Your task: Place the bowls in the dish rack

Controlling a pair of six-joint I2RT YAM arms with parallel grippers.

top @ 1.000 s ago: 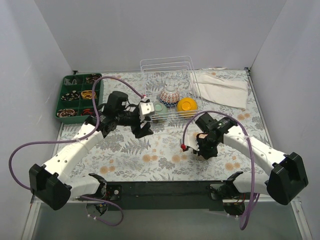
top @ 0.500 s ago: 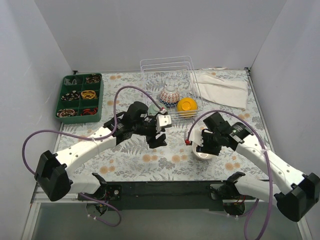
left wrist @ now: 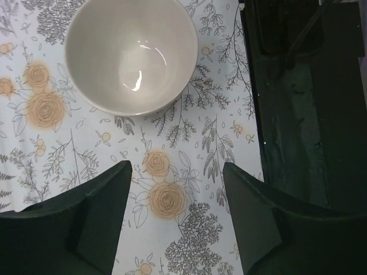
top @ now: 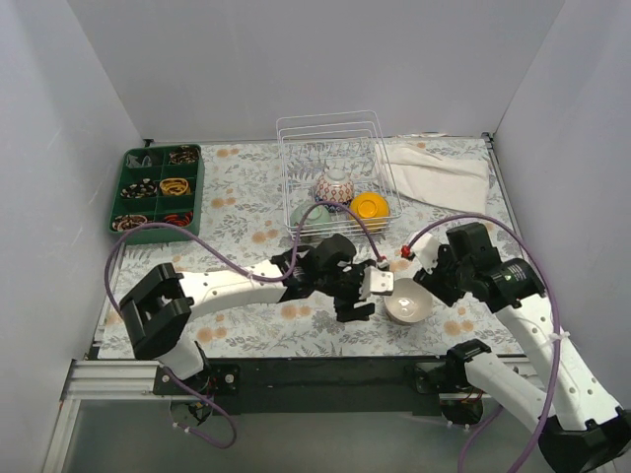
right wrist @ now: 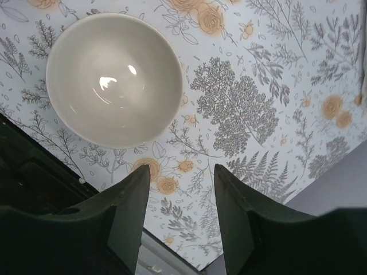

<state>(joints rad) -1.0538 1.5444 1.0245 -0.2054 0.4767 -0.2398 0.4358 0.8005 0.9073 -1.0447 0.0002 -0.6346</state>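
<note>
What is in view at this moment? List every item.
White bowl: 1, white, upright on the table cover near the front edge, between the two grippers
Dish rack: 1, white wire, far centre
Patterned bowl: 1, red and blue on white, in the rack
Orange-yellow bowl: 1, in the rack, right side
Pale green bowl: 1, in the rack, left side, partly hidden by a cable
Compartment tray: 1, dark green, far left, holding small items
Folded cloth: 1, white, right of the rack
Table cover: 1, white floral print
Left gripper: 1, black, open, beside the white bowl
Right gripper: 1, black, open, beside the white bowl
</note>
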